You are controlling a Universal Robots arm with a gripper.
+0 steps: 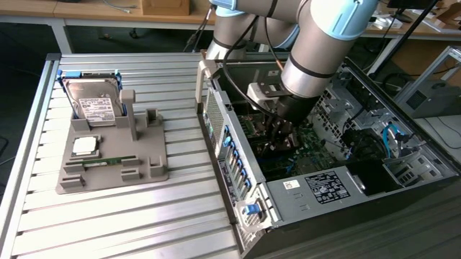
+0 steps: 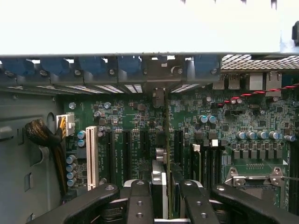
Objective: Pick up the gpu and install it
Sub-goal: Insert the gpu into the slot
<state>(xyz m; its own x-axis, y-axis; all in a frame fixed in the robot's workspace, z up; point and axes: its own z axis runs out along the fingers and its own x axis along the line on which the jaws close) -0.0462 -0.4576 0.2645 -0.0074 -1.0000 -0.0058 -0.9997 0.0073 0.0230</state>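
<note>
Wrist view: one gripper (image 2: 167, 196) pinching one gpu (image 2: 167, 154) edge-on above motherboard (image 2: 243, 116); one white slot (image 2: 91, 156), several black slots.

Even indoor light; wrist view blown out white above, slightly soft.

motherboard (image 2: 135, 121) green | slot (image 2: 91, 156) white | tray (image 1: 112, 162) grey (plain)

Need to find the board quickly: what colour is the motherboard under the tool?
Green, clearest in the wrist view: motherboard beneath the tool.
</note>
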